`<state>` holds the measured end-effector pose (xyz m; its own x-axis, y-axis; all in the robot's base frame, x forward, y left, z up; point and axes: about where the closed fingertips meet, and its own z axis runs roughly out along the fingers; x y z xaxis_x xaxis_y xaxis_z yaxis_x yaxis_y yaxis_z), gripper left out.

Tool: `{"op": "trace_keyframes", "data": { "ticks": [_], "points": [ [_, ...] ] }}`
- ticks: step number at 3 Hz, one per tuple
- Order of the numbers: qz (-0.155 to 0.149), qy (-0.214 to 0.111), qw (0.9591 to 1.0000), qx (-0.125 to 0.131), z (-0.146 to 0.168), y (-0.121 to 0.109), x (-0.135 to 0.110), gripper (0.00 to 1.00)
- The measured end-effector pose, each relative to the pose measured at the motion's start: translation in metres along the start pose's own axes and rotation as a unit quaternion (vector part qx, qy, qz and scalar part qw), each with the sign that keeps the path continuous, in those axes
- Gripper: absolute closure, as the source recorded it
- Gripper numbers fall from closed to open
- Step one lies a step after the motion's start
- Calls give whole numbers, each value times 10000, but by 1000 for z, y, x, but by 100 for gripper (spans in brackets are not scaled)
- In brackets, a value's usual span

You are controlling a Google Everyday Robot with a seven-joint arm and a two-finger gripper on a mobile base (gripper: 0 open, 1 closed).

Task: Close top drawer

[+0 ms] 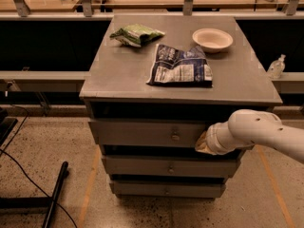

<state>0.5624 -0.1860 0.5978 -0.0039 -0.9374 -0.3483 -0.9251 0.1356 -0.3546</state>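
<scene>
"Where's the gripper [201, 144]?"

"Low on the right, up against the front of the top drawer [142, 133], just right of its knob [175, 136]. The white arm [256, 132] covers most of it, but it's shut; I can't tell whether it has hold of anything."

"And the drawer?"

"Highest of three in the grey cabinet [123, 75]. It looks pulled out a bit, with a dark gap above it."

"On top?"

"A blue bag [180, 65], a green bag [137, 33] and a bowl [212, 39]."
</scene>
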Motion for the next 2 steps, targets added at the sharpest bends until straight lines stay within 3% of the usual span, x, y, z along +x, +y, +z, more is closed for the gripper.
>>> {"op": "trace_keyframes", "data": {
  "ticks": [2],
  "points": [
    [0, -1, 10000, -1, 0, 0, 0, 100]
  ]
}}
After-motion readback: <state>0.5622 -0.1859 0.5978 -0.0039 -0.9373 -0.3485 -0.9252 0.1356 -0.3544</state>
